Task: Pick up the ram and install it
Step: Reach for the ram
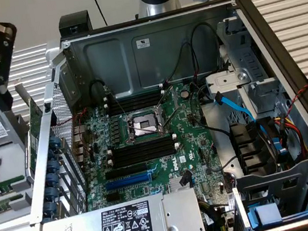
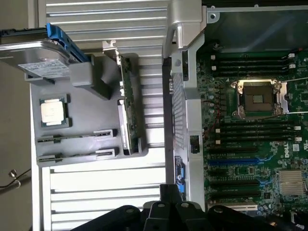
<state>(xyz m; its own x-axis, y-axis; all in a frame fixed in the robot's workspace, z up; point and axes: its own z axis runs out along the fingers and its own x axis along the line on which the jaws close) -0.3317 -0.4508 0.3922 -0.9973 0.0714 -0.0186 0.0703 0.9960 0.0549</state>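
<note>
While two ram [image 2: 77, 138] sticks lie untouched in the grey tray [image 2: 86, 115] outside the case and the motherboard's memory slots [image 2: 252, 129] stand empty, the hand [image 2: 168, 211] hovers above holding nothing, its opening impossible to tell.

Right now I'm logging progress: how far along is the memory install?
Nothing looks done: the black memory slots beside the processor socket sit empty. Two memory sticks lie in the grey tray outside the case. The hand holds nothing visible. Picking up and seating a stick is all left.
</note>
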